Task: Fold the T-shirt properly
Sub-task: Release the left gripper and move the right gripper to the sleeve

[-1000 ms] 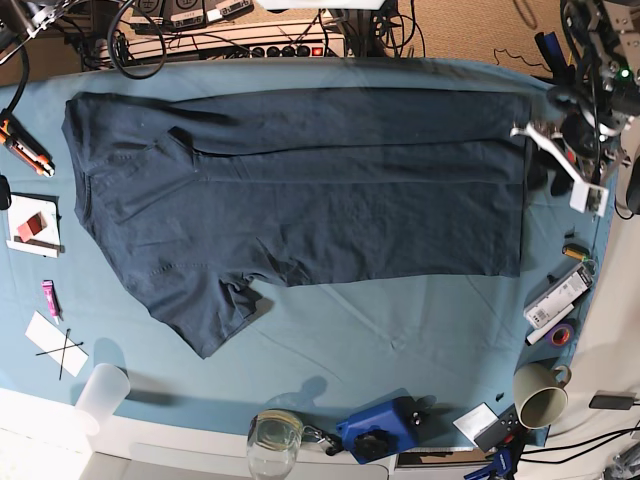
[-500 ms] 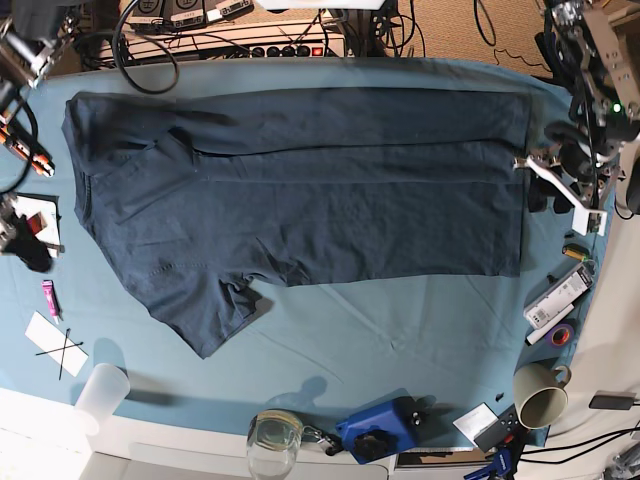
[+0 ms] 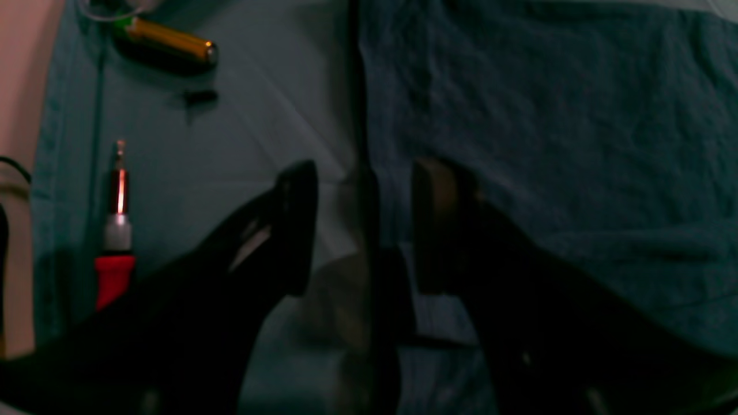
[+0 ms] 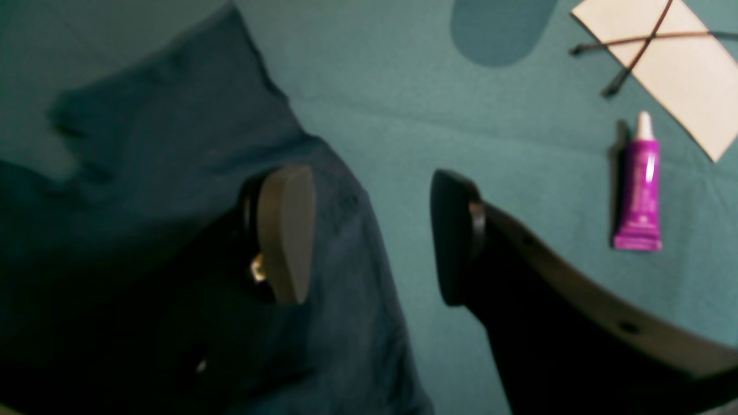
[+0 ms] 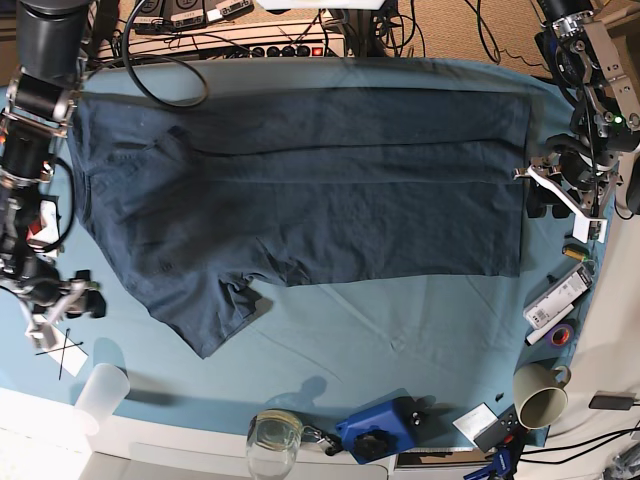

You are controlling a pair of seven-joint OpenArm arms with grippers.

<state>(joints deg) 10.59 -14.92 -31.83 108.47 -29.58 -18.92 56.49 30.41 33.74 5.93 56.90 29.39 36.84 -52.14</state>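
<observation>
The dark navy T-shirt (image 5: 300, 190) lies spread flat on the teal tablecloth (image 5: 400, 320), hem at the right and one sleeve pointing to the lower left. My left gripper (image 5: 541, 203) is open at the hem's right edge. In the left wrist view its fingers (image 3: 297, 225) straddle the hem line, with my left gripper (image 3: 366, 225) well above the T-shirt (image 3: 548, 115). My right gripper (image 5: 90, 295) is open by the lower left sleeve. In the right wrist view my right gripper (image 4: 369, 236) spans the edge of the T-shirt (image 4: 173, 144).
A battery (image 3: 167, 46) and a red-handled tool (image 3: 115, 259) lie by the hem. A purple tube (image 4: 637, 190) and a paper with an X (image 4: 663, 46) lie by the sleeve. A mug (image 5: 540, 395), a glass (image 5: 273, 440), a plastic cup (image 5: 100, 395) and a blue device (image 5: 380, 425) line the front edge.
My right arm has swung in along the left side and come down beside the lower sleeve. My left gripper has shifted slightly down along the hem's right edge.
</observation>
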